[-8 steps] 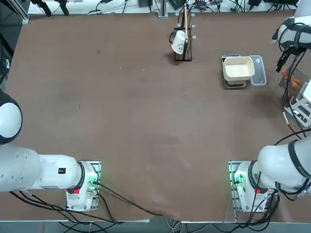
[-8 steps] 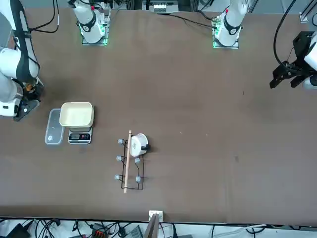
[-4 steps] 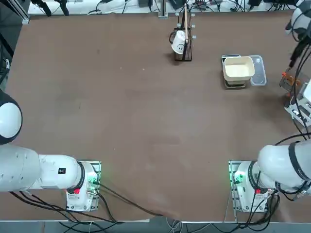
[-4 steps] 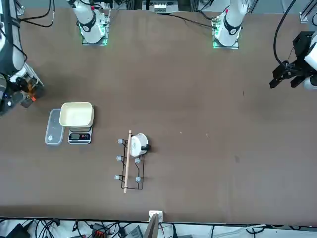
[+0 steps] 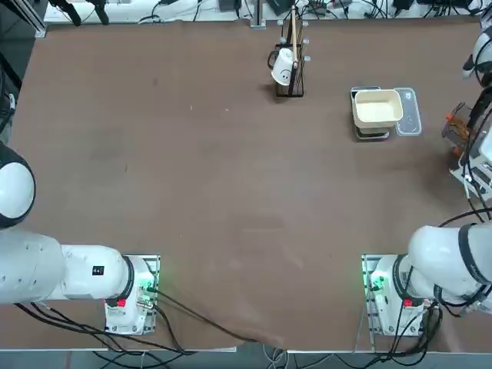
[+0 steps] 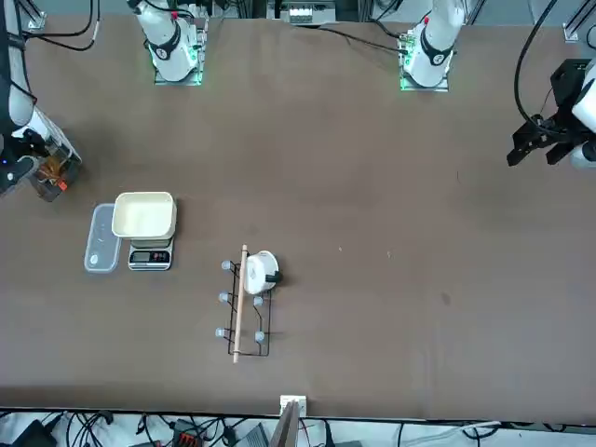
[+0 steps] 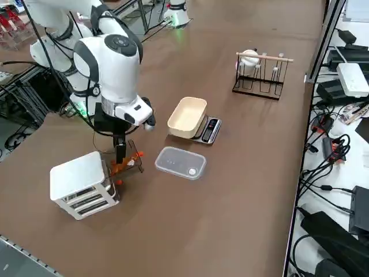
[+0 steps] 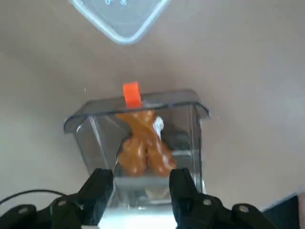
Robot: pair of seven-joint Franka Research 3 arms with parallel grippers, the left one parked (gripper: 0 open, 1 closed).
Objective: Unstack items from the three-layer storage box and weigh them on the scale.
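The right tool (image 8: pixel 137 188) hovers, fingers apart and empty, over a clear drawer (image 8: pixel 138 129) holding glossy orange-brown lumps (image 8: pixel 143 145), beside the white three-layer storage box (image 7: pixel 81 184) near the tabletop's right edge. Judged step: picking an item; next, descend and pinch one lump, then carry it to the cream square bowl (image 7: pixel 187 117) on the scale (image 7: pixel 209 130).

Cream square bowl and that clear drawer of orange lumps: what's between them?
A clear flat plastic tray, lying on the brown table, seen in the right side view. The right gripper hangs over the clear drawer, jaws open.
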